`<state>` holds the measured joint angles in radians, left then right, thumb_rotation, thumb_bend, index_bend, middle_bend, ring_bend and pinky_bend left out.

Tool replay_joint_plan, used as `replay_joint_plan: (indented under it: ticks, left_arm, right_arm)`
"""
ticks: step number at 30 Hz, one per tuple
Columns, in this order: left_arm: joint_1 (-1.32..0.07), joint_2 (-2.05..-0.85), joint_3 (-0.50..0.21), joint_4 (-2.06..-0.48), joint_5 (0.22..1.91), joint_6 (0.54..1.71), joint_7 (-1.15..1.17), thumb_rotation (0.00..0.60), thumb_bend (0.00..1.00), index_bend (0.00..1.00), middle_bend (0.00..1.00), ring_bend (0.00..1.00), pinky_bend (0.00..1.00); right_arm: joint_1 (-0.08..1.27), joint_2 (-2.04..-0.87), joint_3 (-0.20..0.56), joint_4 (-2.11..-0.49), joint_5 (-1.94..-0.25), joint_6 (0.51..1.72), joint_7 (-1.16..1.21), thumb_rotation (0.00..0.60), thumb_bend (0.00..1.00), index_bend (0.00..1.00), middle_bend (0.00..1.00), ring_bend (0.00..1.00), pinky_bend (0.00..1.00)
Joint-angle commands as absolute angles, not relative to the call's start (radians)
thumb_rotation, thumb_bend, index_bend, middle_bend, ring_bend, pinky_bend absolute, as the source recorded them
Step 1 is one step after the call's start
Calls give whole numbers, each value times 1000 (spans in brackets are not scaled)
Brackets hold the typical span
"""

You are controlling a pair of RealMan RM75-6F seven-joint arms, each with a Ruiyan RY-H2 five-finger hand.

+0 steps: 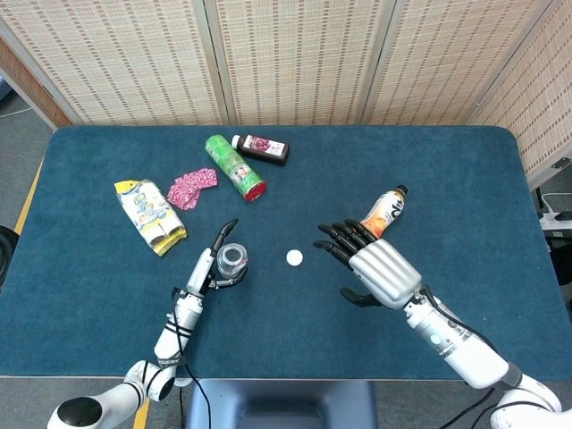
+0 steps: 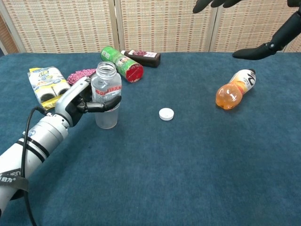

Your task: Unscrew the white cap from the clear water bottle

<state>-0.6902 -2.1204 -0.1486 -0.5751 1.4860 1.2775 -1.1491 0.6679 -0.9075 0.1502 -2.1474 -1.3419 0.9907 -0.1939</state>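
Robot lab / test cell, blue carpet-covered tabletop (image 1: 465,170) w/ rounded corners, woven folding screens (image 1: 295,54) closing off the back, grey floor at the sides, power strip w/ cables (image 1: 556,214) on the floor, misc grocery props scattered as test items

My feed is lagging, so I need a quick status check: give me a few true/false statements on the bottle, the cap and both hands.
1. The bottle stands upright in the left hand. True.
2. The cap is still screwed on the bottle. False: the neck is open and the cap lies on the table, right of the bottle.
3. The right hand holds the cap. False: it holds nothing, with its fingers spread.
4. An orange bottle lies on its side. True.
5. The green can stands upright. False: it lies on its side.
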Motion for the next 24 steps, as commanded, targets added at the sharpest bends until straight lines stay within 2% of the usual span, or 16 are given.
replay_joint_plan:
  ticks: [1, 9, 14, 24]
  left_arm:
    - [-687, -2106, -153, -593, 1486, 1284, -1139, 600, 338, 0, 0, 0, 0]
    - [-678, -2072, -154, -635, 1488, 1293, -1110, 600, 339, 0, 0, 0, 0]
    - [-640, -2005, -124, -706, 1516, 1342, -1068, 600, 338, 0, 0, 0, 0]
    - [-579, -1847, -117, -879, 1532, 1420, -964, 600, 336, 0, 0, 0, 0]
  right_arm:
    - [668, -909, 150, -2146, -1343, 987, -191, 600, 245, 126, 0, 0, 0]
    - [668, -914, 152, -2144, -1350, 981, -182, 600, 245, 125, 0, 0, 0]
    - [667, -912, 154, -2145, -1355, 980, -179, 600, 245, 124, 0, 0, 0]
    - [654, -912, 141, -2143, -1370, 976, -168, 600, 245, 78, 0, 0, 0]
